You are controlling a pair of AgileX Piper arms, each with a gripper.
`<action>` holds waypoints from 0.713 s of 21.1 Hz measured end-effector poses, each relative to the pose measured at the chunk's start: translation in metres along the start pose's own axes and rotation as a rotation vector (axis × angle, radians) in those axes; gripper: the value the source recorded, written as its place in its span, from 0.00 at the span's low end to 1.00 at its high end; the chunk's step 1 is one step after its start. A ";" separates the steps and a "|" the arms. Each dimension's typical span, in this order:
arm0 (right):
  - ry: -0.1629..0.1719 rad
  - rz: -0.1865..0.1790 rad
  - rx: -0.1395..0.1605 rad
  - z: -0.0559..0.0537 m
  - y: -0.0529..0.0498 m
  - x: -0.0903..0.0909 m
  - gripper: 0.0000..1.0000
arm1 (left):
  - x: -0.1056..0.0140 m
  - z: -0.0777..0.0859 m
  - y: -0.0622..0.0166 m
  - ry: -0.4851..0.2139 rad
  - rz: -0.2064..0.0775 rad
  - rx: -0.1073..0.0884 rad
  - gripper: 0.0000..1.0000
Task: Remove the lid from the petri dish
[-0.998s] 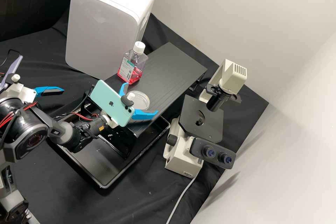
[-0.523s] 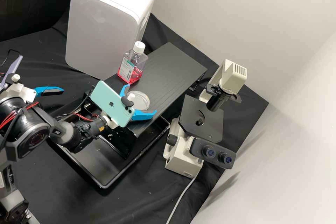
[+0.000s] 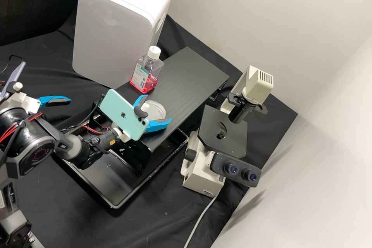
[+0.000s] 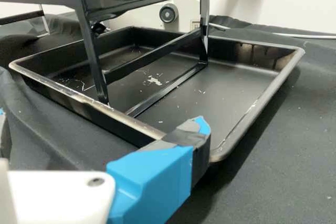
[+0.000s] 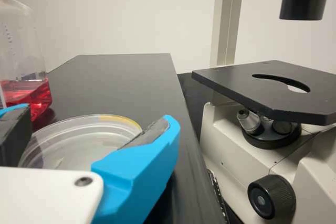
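Observation:
A clear round petri dish [image 3: 153, 110] with its lid on sits at the near end of the raised black platform [image 3: 190, 77]. My right gripper [image 3: 157, 108] straddles it at lid height, one blue finger on each side. In the right wrist view the dish [image 5: 79, 142] lies between the pads, and its rim meets both of them; the right gripper [image 5: 100, 116] looks shut on the lid. My left gripper [image 4: 100, 124] hangs low over the bench, left of the black tray [image 4: 252, 114], fingers wide apart and holding nothing. One of its blue fingers [image 3: 54, 100] points toward the tray.
A flask of red liquid [image 3: 145, 71] stands on the platform just behind the dish. A white box [image 3: 116, 27] stands behind it. A microscope [image 3: 228, 135] stands right of the platform. The platform's near legs rest in the black tray [image 3: 116, 186].
The right gripper's fingers have drawn together around the petri dish. The dish itself has stayed in place, and the left arm has not moved.

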 end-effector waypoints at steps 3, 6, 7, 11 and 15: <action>0.002 -0.002 -0.002 0.000 0.000 0.000 0.00 | 0.000 0.000 0.0000 0.000 0.000 0.000 1.00; 0.002 -0.002 -0.002 0.000 0.000 0.000 1.00 | 0.000 0.000 0.0000 0.000 0.000 0.000 1.00; 0.002 -0.002 -0.002 0.000 0.000 0.000 1.00 | 0.000 0.000 0.0000 0.000 0.000 0.000 1.00; -0.001 0.004 -0.004 0.000 0.001 0.000 1.00 | 0.002 0.000 0.0003 0.000 0.002 0.000 1.00; -0.012 0.016 0.005 0.000 0.001 0.000 1.00 | 0.002 0.000 0.0003 0.000 0.002 0.000 1.00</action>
